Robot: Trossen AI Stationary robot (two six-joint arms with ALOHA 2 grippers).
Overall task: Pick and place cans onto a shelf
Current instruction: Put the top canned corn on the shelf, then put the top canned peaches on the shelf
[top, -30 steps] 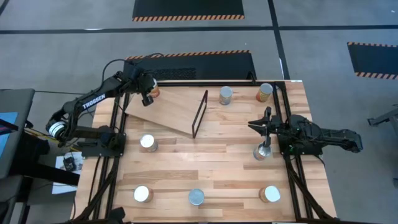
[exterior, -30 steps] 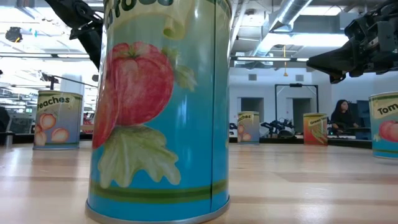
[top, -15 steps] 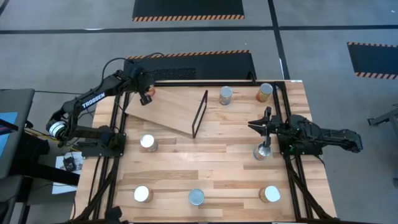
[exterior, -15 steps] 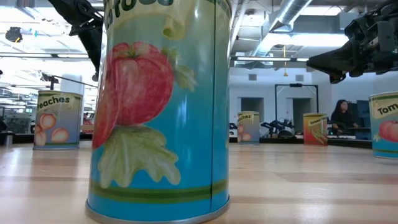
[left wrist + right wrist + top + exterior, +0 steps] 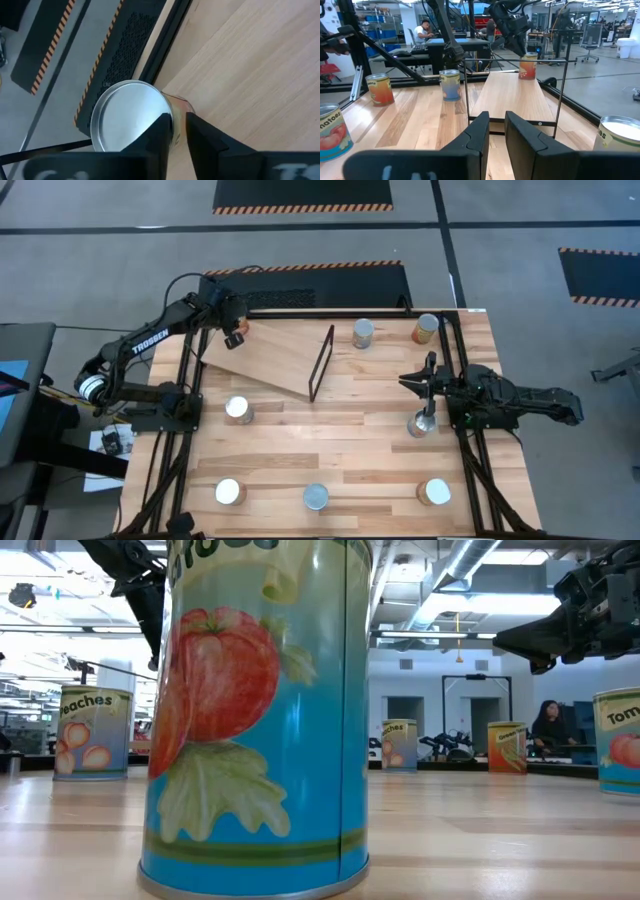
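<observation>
The can on the shelf stands upright at the far corner of the shelf, which lies tilted across the table toward its far edge on the left arm's side. The left gripper hangs right over that can; whether it is clamped on it or let go, I cannot tell. From the right wrist view the can looks to be resting on the board with the gripper just above.

These are stiff tins with smooth, likely slippery walls and probably some weight, so a grip low across the label wall should serve better than one on the lid.

The right gripper waits near the right edge, its pincers slightly parted and empty, just beside a silver-topped can. Two cans stand along the far edge, one near the left edge, and three along the near edge. The shelf's black frame stands upright at its inner end and could block a reach from the right
</observation>
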